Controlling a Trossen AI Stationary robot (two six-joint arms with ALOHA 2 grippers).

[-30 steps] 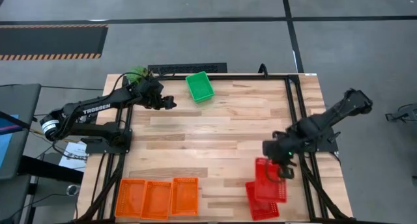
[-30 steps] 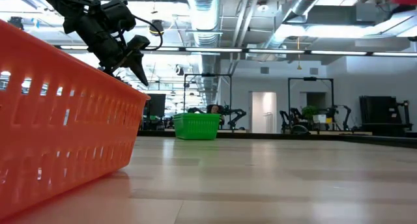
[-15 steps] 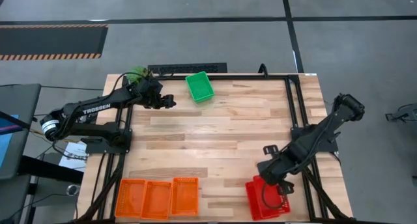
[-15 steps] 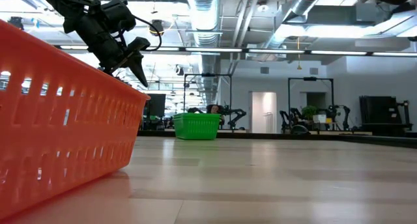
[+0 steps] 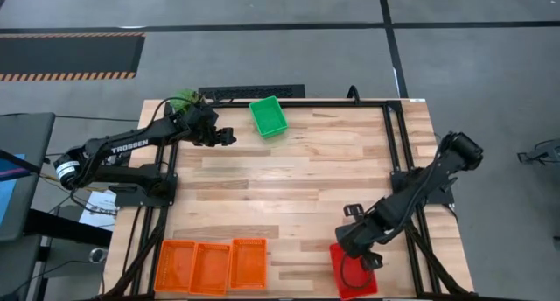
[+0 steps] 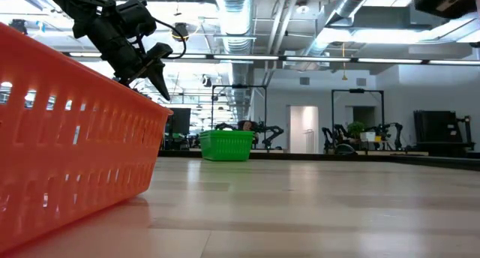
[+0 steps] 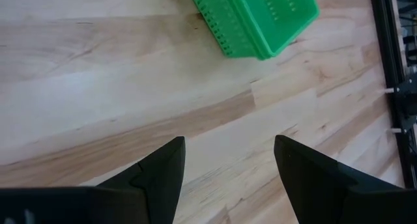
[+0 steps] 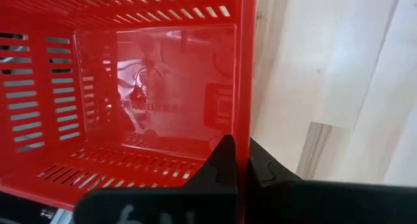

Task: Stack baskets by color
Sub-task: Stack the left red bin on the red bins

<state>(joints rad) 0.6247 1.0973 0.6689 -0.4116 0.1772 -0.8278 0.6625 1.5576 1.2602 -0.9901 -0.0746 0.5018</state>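
Note:
At the table's near right a red basket (image 5: 354,273) is held by my right gripper (image 5: 365,255), which is shut on it; from above only one red outline shows there. Three orange baskets (image 5: 211,266) sit side by side on their bottoms at the near left, and the nearest (image 6: 75,138) fills the left of the low view. A green basket (image 5: 268,116) rests on the table at the far middle. Left of it my left gripper (image 5: 226,136) hangs open above the table, and the green basket (image 7: 254,19) lies ahead of its fingers. My right gripper pinches the rim of one side wall (image 8: 246,100) of the red basket, one finger (image 8: 223,157) inside and the other (image 8: 264,170) outside. The fingers come steeply from above. The basket stays level with its opening up; what it rests on is hidden under it.
A green plant (image 5: 182,100) stands at the far left corner behind my left arm. A black frame (image 5: 391,152) runs along the table's right and far sides. Bare wood lies across the table's middle (image 5: 280,187).
My right gripper has gone toward the table's near edge and down, turning a little, with the red basket. That basket stood offset above a second red basket and now covers it, so one red outline remains. My left arm has kept still.

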